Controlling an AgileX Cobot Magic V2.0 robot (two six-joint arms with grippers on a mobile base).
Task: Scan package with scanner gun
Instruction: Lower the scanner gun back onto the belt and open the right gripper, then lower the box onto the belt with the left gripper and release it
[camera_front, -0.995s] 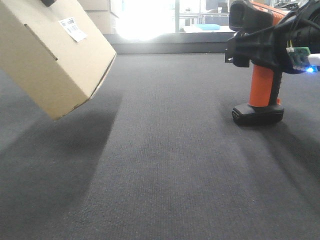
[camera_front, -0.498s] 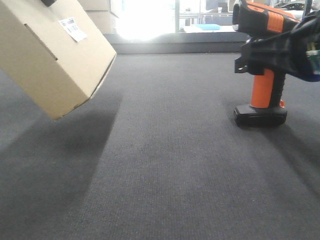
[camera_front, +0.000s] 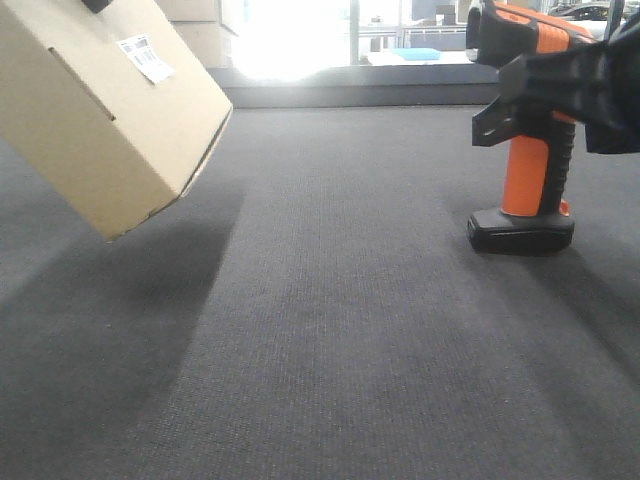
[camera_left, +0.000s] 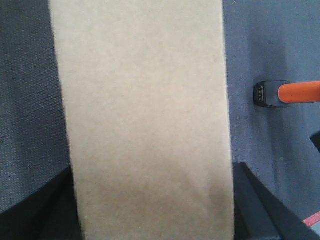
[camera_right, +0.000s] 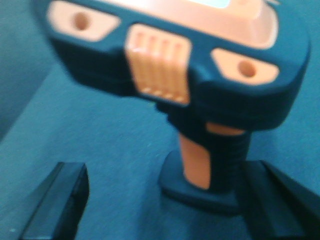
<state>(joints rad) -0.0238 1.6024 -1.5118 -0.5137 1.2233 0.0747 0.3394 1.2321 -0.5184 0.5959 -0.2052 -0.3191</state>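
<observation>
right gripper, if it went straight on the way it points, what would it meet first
The orange and black scanner gun: it stands upright between the open fingers of the right gripper, straight ahead. The blur hides how near.

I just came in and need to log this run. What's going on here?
The left gripper holds the box tilted above the mat, with its label on the upper face. The scanner stands upright on the mat. The right gripper is at the scanner, jaws open either side of the handle. It is not yet picked up.
</observation>
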